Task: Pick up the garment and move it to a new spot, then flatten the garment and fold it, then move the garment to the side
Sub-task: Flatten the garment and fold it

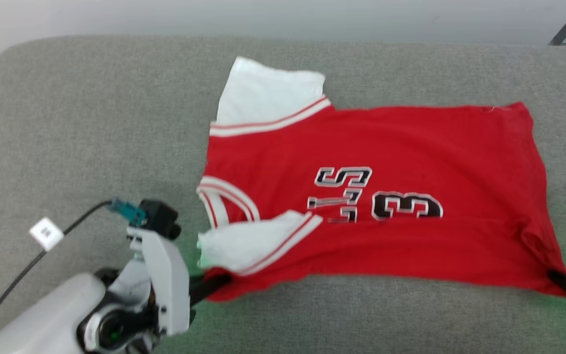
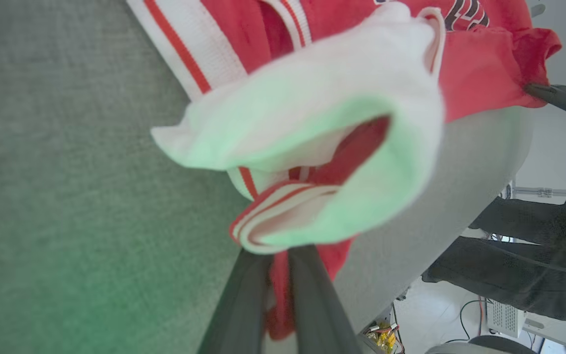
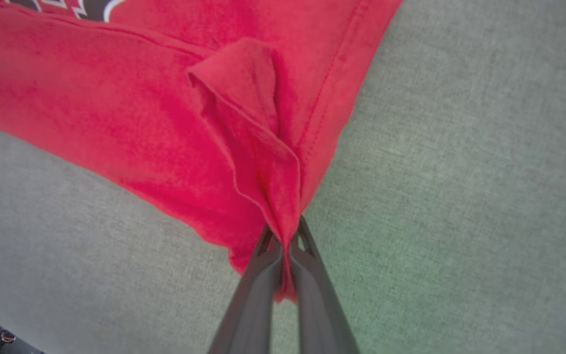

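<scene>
Red garment (image 1: 376, 147) pinched at both near corners by my two claws.
My left gripper (image 1: 209, 286) is clamped on the near-left shoulder cloth and my right gripper (image 1: 558, 278) on the near-right hem corner, the jaws of each tight on the fabric. The garment lies on a grey woven cushion (image 1: 91, 123), with a pale wall (image 1: 263, 14) beyond. Its long axis runs left to right, collar left, hem right.

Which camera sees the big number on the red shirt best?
The head view: the red-and-white basketball jersey lies spread out there, its black-and-white number 3 sharp but partly hidden by a fold. Each wrist view catches a cut-off scrap of lettering at its top edge.
</scene>
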Controlling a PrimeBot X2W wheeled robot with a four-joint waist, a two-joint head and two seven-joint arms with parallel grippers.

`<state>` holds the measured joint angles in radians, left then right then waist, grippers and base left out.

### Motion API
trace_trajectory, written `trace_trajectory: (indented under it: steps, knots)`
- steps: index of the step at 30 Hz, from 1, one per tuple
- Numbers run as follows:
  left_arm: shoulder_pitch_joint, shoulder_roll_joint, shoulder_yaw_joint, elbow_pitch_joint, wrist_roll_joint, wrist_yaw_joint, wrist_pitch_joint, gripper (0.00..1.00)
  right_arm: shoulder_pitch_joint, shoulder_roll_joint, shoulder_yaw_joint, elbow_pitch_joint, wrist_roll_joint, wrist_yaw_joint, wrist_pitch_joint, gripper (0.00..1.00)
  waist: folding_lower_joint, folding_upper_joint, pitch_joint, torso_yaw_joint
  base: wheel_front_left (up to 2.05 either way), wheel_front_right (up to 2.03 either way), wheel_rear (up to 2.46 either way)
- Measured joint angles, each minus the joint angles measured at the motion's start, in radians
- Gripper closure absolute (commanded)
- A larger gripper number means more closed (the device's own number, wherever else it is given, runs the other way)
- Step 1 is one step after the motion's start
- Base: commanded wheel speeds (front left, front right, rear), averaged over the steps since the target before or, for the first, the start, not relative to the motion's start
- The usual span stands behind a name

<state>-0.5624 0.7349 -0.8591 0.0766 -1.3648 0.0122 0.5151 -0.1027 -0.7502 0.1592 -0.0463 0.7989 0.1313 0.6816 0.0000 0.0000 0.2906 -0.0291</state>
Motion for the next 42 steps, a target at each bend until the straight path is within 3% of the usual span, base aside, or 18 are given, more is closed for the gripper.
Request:
trace_trajectory:
  steps: [9,10,11,12,13,18,22,26,27,33,37,42]
  knots:
    - [0.100,0.076,0.003,-0.168,-0.008,0.058,-0.032,1.00,0.070,0.019,-0.060,-0.053,-0.008,0.000,0.001,1.00,0.0000,0.0000,-0.016,-0.007,0.00,0.00,0.00]
    - [0.106,0.076,0.004,-0.175,-0.006,0.059,-0.044,0.92,0.070,0.024,-0.062,-0.051,-0.008,0.000,-0.004,0.89,0.0000,0.0000,-0.019,-0.007,0.00,0.00,0.00]
    - [0.114,0.076,0.009,-0.181,-0.003,0.060,-0.060,0.61,0.070,0.033,-0.067,-0.051,-0.008,0.000,-0.014,0.64,0.0000,0.0000,-0.023,-0.006,0.00,0.00,0.00]
    - [0.123,0.076,0.015,-0.187,-0.003,0.066,-0.076,0.15,0.070,0.043,-0.076,-0.050,-0.010,0.000,-0.029,0.37,0.0000,0.0001,-0.027,-0.005,0.00,0.00,0.00]
    - [0.134,0.078,0.022,-0.193,-0.001,0.069,-0.096,0.00,0.070,0.053,-0.089,-0.049,-0.014,0.000,-0.044,0.00,0.0000,0.0000,-0.031,-0.004,0.00,0.00,0.00]
    - [0.183,0.083,0.070,-0.232,-0.007,0.094,-0.198,0.00,0.067,0.098,-0.151,-0.047,-0.031,0.000,-0.119,0.00,0.0000,0.0000,-0.047,0.000,0.00,0.00,0.00]
    - [0.233,0.093,0.121,-0.260,0.019,0.123,-0.329,0.00,0.047,0.158,-0.200,-0.046,-0.084,0.000,-0.241,0.00,0.0000,0.0000,-0.057,0.010,0.00,0.00,0.00]
    - [0.258,0.076,0.166,-0.246,0.060,0.139,-0.460,0.00,0.022,0.242,-0.212,-0.012,-0.149,0.000,-0.378,0.00,0.0000,0.0000,-0.067,0.020,0.00,0.00,0.00]
    - [0.257,0.064,0.181,-0.222,0.089,0.147,-0.511,0.00,0.005,0.277,-0.202,0.003,-0.192,0.000,-0.466,0.00,0.0000,0.0000,-0.071,0.024,0.00,0.00,0.00]
    - [0.151,0.029,0.213,-0.100,0.174,0.155,-0.589,0.00,-0.053,0.335,-0.159,0.042,-0.257,0.000,-0.699,0.00,0.0000,0.0000,-0.072,0.017,0.00,0.00,0.00]
    - [0.053,-0.001,0.221,-0.018,0.202,0.135,-0.596,0.00,-0.082,0.363,-0.152,0.068,-0.277,0.000,-0.776,0.00,0.0000,0.0000,-0.070,0.001,0.00,0.00,0.00]
    - [-0.204,-0.053,0.182,0.182,0.304,0.055,-0.544,0.00,-0.137,0.401,-0.130,0.091,-0.309,0.000,-0.860,0.00,0.0000,0.0001,-0.052,-0.051,0.00,0.00,0.00]
